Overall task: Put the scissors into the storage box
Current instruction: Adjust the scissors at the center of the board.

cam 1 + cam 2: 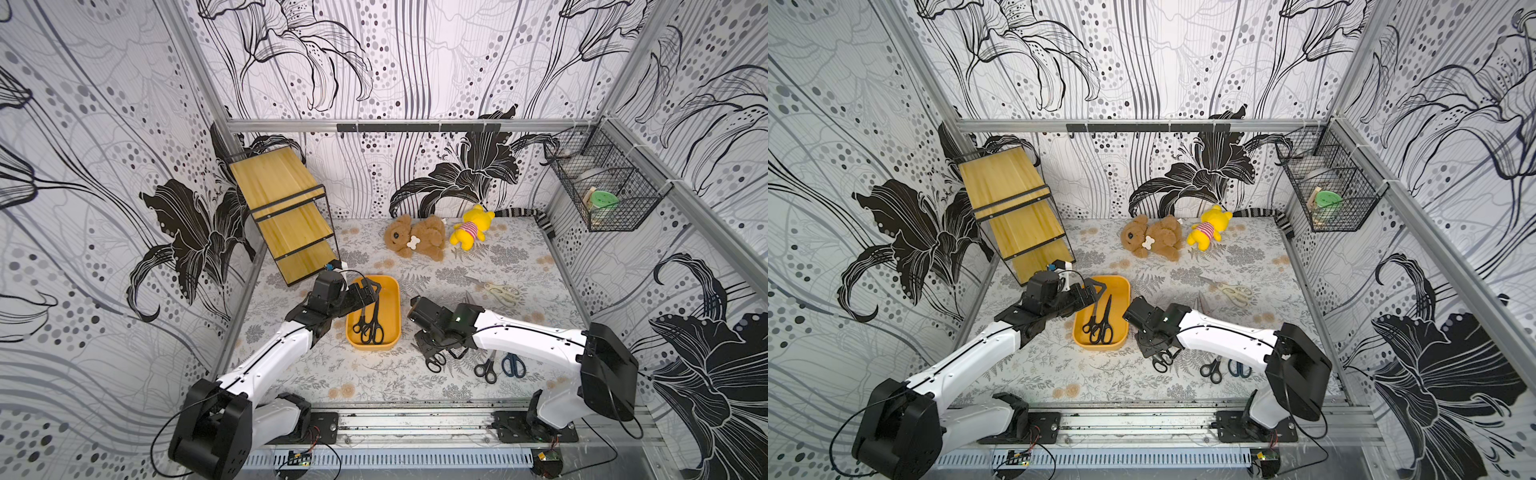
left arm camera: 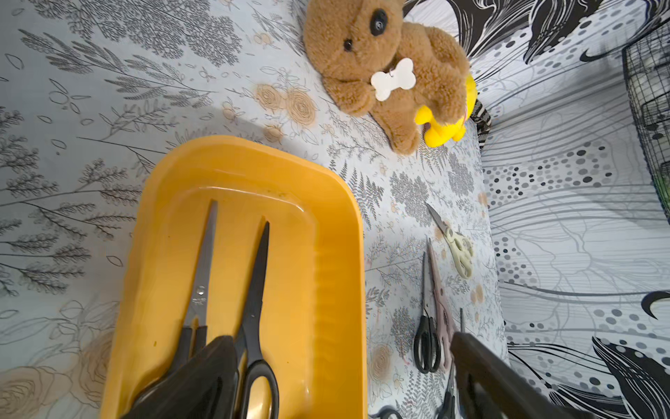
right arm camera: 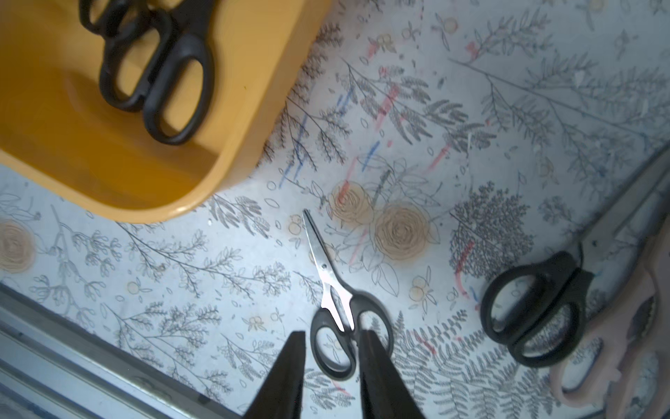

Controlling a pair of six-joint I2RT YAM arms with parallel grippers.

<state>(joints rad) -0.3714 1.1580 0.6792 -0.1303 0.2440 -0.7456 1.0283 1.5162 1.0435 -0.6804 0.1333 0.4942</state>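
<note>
The orange storage box (image 1: 390, 291) sits left of centre and holds two black-handled scissors (image 1: 370, 324), one steel-bladed (image 2: 201, 290) and one black-bladed (image 2: 253, 301). My left gripper (image 1: 370, 291) hovers wide open over the box's far end, holding nothing. My right gripper (image 3: 331, 332) is low over small black scissors (image 3: 328, 286) lying just right of the box, its fingers a narrow way apart above the handles, with a gap showing. More scissors lie on the table: black (image 1: 487, 368), dark blue (image 1: 513, 365), cream (image 1: 500, 291) and pinkish (image 3: 634, 326).
A wooden shelf rack (image 1: 286, 212) leans at the back left. A brown teddy (image 1: 415, 237) and a yellow plush (image 1: 471, 226) lie at the back. A black wire basket (image 1: 602, 187) hangs on the right wall. A metal rail (image 1: 415, 419) borders the front.
</note>
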